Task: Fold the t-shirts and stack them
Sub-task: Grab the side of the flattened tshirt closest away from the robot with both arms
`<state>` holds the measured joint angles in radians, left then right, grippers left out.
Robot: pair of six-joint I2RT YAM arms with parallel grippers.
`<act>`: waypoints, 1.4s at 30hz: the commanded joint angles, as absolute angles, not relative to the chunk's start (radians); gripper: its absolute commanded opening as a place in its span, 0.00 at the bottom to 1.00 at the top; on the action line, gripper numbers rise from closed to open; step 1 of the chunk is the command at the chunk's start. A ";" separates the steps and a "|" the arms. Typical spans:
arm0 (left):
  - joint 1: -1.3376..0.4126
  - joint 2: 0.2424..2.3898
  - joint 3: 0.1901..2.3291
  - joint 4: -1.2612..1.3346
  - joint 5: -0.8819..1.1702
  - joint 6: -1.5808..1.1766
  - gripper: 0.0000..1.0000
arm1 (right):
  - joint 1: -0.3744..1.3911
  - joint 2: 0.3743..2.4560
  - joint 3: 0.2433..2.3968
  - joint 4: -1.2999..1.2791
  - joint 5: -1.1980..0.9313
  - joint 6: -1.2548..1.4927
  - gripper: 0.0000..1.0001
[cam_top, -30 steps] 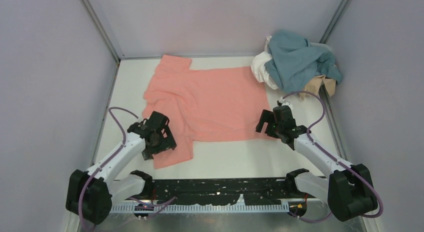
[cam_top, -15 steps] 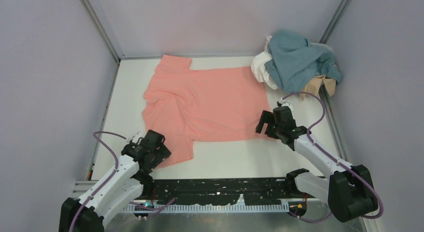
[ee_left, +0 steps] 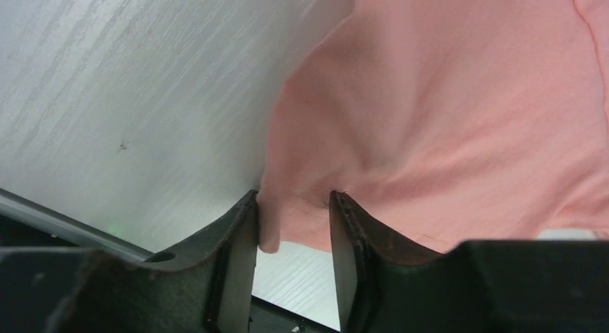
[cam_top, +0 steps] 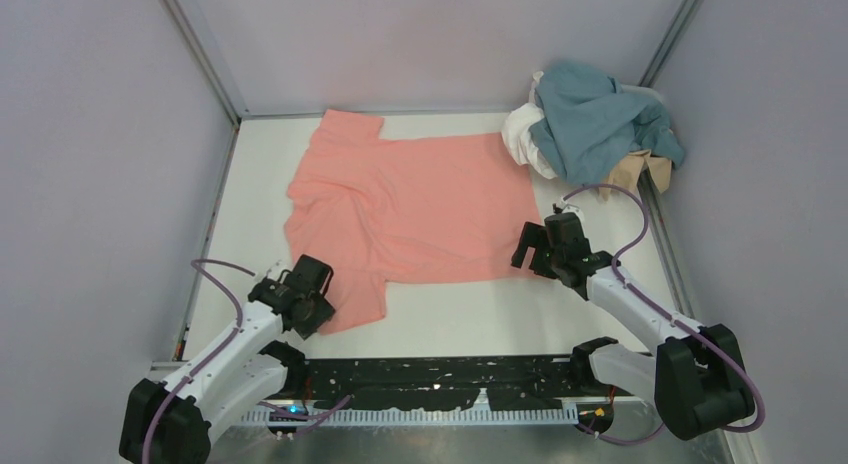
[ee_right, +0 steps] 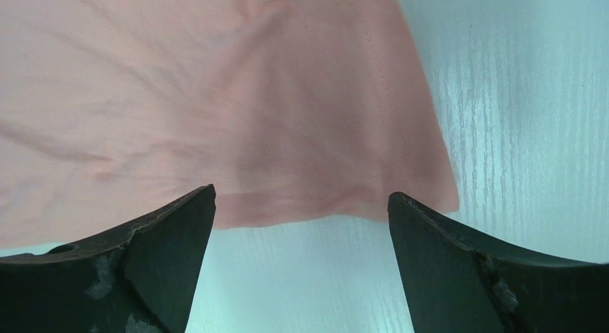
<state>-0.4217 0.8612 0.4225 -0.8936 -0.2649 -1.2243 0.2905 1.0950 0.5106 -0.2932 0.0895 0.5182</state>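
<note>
- Spread flat on the table (cam_top: 450, 319): salmon-pink t-shirt (cam_top: 420, 209), long axis left to right, neck end left, hem right.
- Heaped in the far right corner, well apart from the left arm only: teal-blue t-shirt (cam_top: 590, 119), white t-shirt (cam_top: 522, 139), tan t-shirt (cam_top: 630, 169).
- At the near-left sleeve: left gripper (ee_left: 293, 218), jaws narrowed but not clenched, sleeve hem lying in the gap between the 2 fingers and touching the left one.
- At the near-right hem corner: right gripper (ee_right: 301, 204), jaws released and wide, cloth corner at the mouth of the gap, ungrasped.
- Near long edge thus covered at both ends, 1 arm per end.
- Probably calls for a fold from near to far, across the short axis.
- Needs a firm pinch on sleeve and hem corner first; seemingly closer to that on the left than on the right.
</note>
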 commanded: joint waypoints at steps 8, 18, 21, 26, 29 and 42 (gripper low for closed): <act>-0.425 0.845 0.382 -0.807 -0.226 -1.254 0.00 | 0.287 1.036 0.515 -0.352 0.196 0.545 0.95; -0.425 0.803 0.386 -0.818 -0.232 -1.189 0.00 | 0.265 1.058 0.520 -0.429 0.317 0.586 0.95; -0.425 0.790 0.383 -0.816 -0.240 -1.177 0.00 | 0.252 1.113 0.530 -0.421 0.321 0.590 0.84; -0.425 0.775 0.372 -0.800 -0.255 -1.165 0.00 | 0.243 1.156 0.507 -0.367 0.323 0.588 0.61; -0.425 0.770 0.375 -0.814 -0.270 -1.170 0.00 | 0.241 1.184 0.494 -0.348 0.305 0.595 0.56; -0.425 0.607 0.392 -0.998 -0.217 -1.196 0.00 | 0.240 1.019 0.481 -0.515 0.244 0.605 0.06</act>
<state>-0.4232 0.6941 0.3771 -0.8684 -0.2192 -1.1786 0.2443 1.0973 0.4873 -0.4152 0.2535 0.5903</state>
